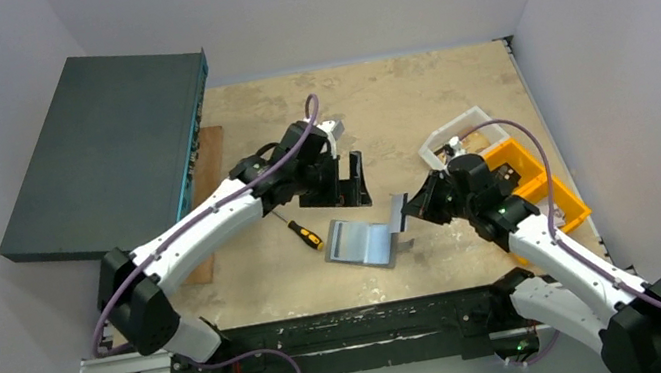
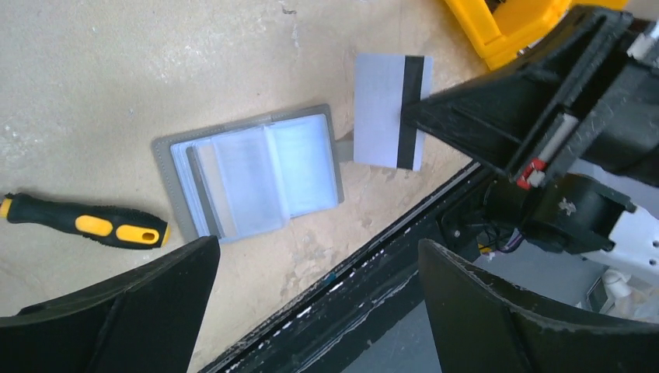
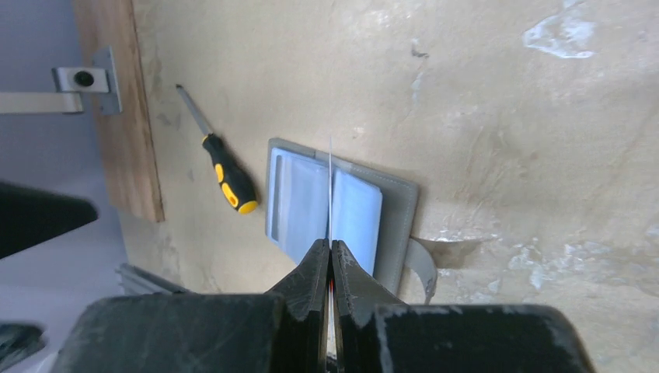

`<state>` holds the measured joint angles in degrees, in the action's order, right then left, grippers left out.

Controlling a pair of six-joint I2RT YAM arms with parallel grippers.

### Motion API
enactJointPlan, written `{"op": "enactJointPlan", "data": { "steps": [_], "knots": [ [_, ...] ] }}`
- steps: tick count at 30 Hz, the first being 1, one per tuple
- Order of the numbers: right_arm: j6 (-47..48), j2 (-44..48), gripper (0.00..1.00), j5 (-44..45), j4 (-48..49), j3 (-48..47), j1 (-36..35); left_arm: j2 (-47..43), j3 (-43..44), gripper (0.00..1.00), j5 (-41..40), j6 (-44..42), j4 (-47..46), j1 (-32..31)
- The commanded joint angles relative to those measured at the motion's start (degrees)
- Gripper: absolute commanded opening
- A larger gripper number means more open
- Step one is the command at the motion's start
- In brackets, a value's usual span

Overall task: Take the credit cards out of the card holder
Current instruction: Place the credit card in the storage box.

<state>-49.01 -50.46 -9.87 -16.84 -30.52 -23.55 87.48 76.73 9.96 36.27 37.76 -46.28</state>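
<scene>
Tan table. Dark box lies far to the left of the left gripper, overlapping a wood board. Orange bin is just behind the right gripper, with a clear tub beside it; tub contents are too small to tell.

Left gripper hangs above the table with its fingers spread wide and nothing between them.

Holder lies flat and open on the table, pale sleeves up. It sits ahead of the left gripper and right below the right gripper's tips, between the two. Its tab sticks out on the right gripper's side.

Screwdriver, black and yellow handle, lies on the table just beside the holder on the left gripper's side, not touching it.

Right gripper is clamped tight on a card, pale with a dark stripe. The card stands on edge over the holder's tab side. Looks clear of the sleeves, though whether its lower edge touches the holder is hard to say.
</scene>
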Motion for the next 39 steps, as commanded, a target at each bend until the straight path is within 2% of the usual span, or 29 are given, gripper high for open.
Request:
{"op": "enactJointPlan", "data": {
  "steps": [1,8,13,18,21,23,35,39],
  "knots": [
    [-0.80,0.99,0.00,6.82,-6.01,-4.62,0.20,-4.95,1.51,1.00,2.41,-4.65,5.57,-0.12],
    [-3.74,0.67,0.00,15.87,-16.02,-10.24,0.33,-11.59,0.04,1.00,5.29,-7.97,10.36,-0.12],
    [-6.47,-5.20,0.00,25.92,-27.50,-18.30,0.45,-14.50,-2.25,1.00,7.02,-9.81,11.00,-0.08],
    [-10.69,-13.12,0.00,39.59,-41.98,-30.07,1.32,-13.53,-2.63,1.00,8.54,-10.65,11.80,-0.07],
    [-18.32,-18.45,0.00,49.61,-54.31,-36.59,1.95,-13.62,-2.84,1.00,9.84,-10.45,11.64,-0.17],
    [-20.22,-21.41,0.00,53.99,-60.26,-39.80,2.98,-13.91,-3.22,1.00,9.66,-10.51,11.44,-0.06],
    [-9.80,-21.99,0.00,57.79,-55.25,-33.58,24.06,-13.02,-3.30,1.00,9.43,-10.52,11.54,-0.09],
    [-4.20,-21.52,0.00,54.33,-49.28,-30.46,30.74,-12.09,-3.16,1.00,9.71,-10.35,11.53,-0.10]
  ]
}}
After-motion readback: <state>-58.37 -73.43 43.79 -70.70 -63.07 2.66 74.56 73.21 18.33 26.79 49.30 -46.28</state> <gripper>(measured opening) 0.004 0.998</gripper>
